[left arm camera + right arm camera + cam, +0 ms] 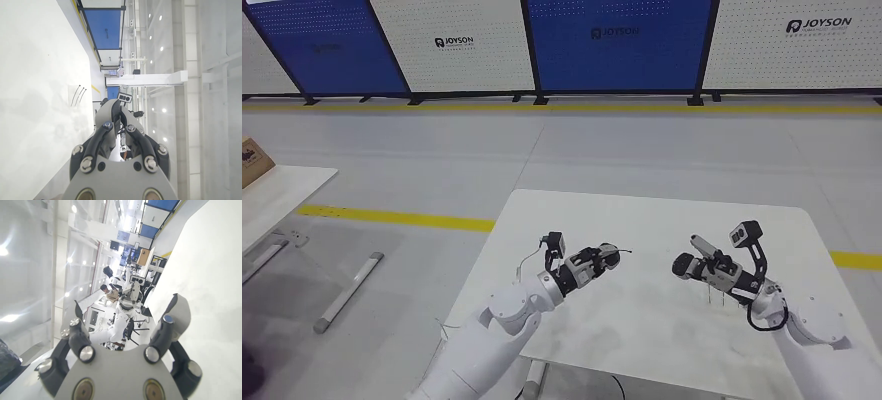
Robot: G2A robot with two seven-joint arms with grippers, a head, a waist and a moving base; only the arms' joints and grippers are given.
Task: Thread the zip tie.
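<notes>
My left gripper [610,256] hovers over the table's middle, its dark pads [117,110] pressed together. It is shut on a thin black zip tie [623,249] whose end pokes out toward the other arm. My right gripper [689,256] faces it from a short way off, open, with nothing between its spread fingers [176,303]. Three more black zip ties [78,95] lie side by side on the white table [642,225], in its right half below the right gripper.
The white table's front edge [90,79] runs well away from the loose ties. Bare tabletop [662,215] stretches behind both grippers. A second table [282,195] stands off to the left, and blue and white panels [622,40] line the back.
</notes>
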